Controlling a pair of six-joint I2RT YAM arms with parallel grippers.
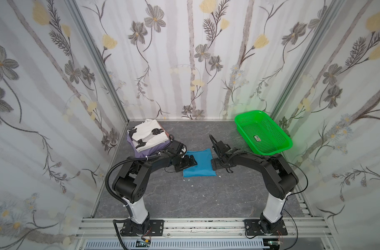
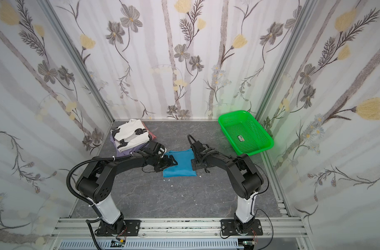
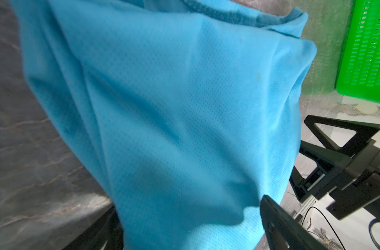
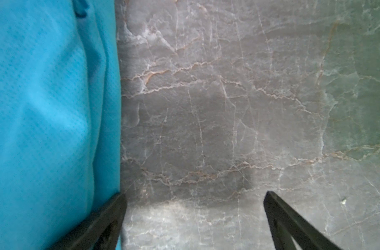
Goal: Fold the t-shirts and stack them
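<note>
The folded bright blue mesh-knit t-shirt [image 1: 201, 166] is straddled by the left tool [image 1: 190, 162] and edged by the right tool [image 1: 215, 165], both parted, nothing clamped. Folding is judged done; next it must be clamped and carried to the white-topped shirt pile [image 1: 146, 135] beyond the left tool.

Nothing legible anywhere; the small sticker [image 1: 258, 138] on the floor of the green basket [image 1: 273, 151] carries print too small to read

A: Setting?
B: Robot test cell, lab type. Left arm [image 1: 128, 184] and right arm [image 1: 279, 179] bolted to an aluminium extrusion rail [image 1: 206, 224]. Floral-print panels [image 1: 184, 65] on aluminium posts [image 1: 104, 71] close three sides.
A: Bench?
B: Grey marble-pattern tabletop [image 1: 206, 194]. Slotted cable duct [image 1: 184, 245] and loose wiring along the front edge.
</note>
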